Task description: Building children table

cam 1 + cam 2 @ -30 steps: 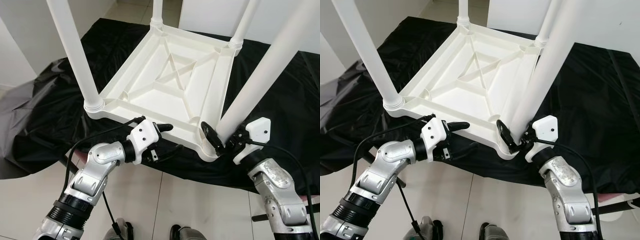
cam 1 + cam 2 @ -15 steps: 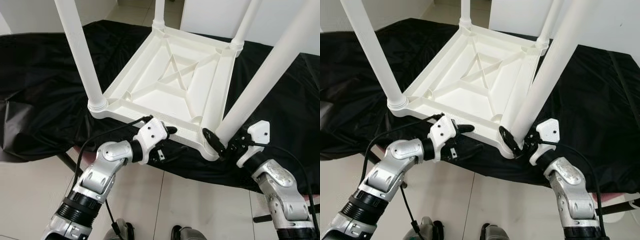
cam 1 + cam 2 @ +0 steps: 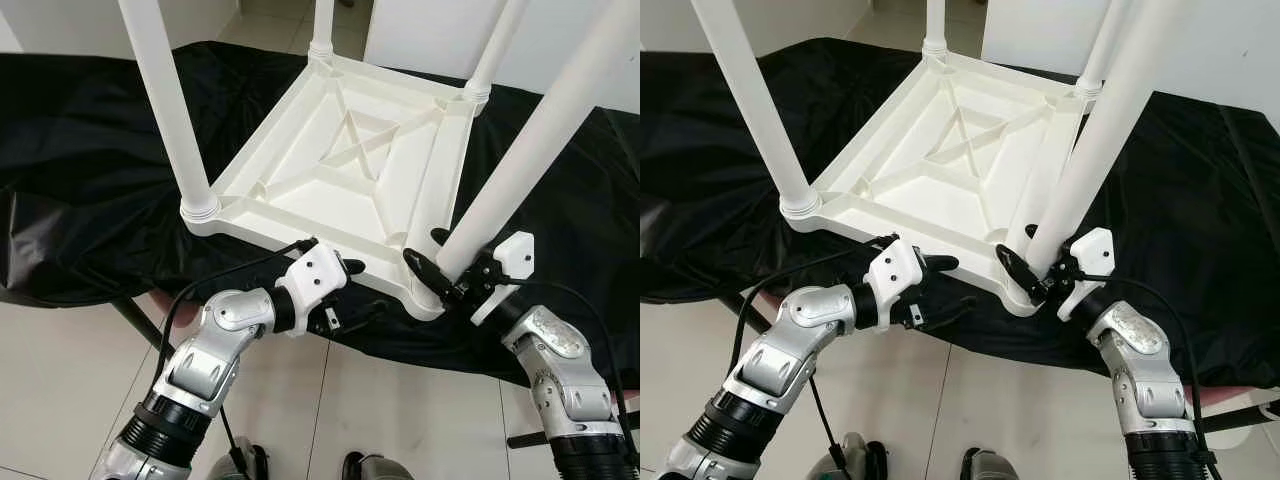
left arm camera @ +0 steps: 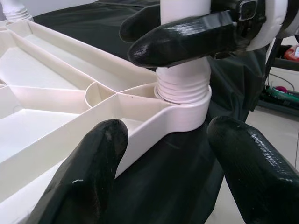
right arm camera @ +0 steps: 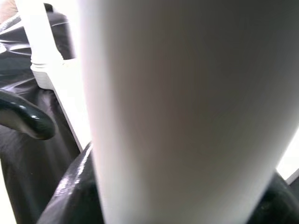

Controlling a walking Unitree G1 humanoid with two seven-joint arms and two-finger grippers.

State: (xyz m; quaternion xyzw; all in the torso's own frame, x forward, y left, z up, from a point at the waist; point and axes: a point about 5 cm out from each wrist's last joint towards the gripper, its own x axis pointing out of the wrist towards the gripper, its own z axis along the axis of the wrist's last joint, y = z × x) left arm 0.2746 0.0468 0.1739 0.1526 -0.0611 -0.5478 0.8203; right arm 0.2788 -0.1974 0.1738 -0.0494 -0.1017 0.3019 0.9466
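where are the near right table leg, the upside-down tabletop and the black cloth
near right table leg [image 3: 520, 175], left eye view, middle of the white shaft
upside-down tabletop [image 3: 345, 205], left eye view, ribbed underside
black cloth [image 3: 90, 180], left eye view, bare stretch left of the tabletop

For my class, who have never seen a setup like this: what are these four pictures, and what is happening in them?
A humanoid robot with two silver arms is assembling a white children's table, which lies upside down on a black cloth. Two pictures come from cameras on its head, looking down. The other two come from cameras on its wrists, looking along each claw's black fingers. The right claw is closed around the near right table leg, just above its threaded socket. The left claw is open, straddling the table's near edge.
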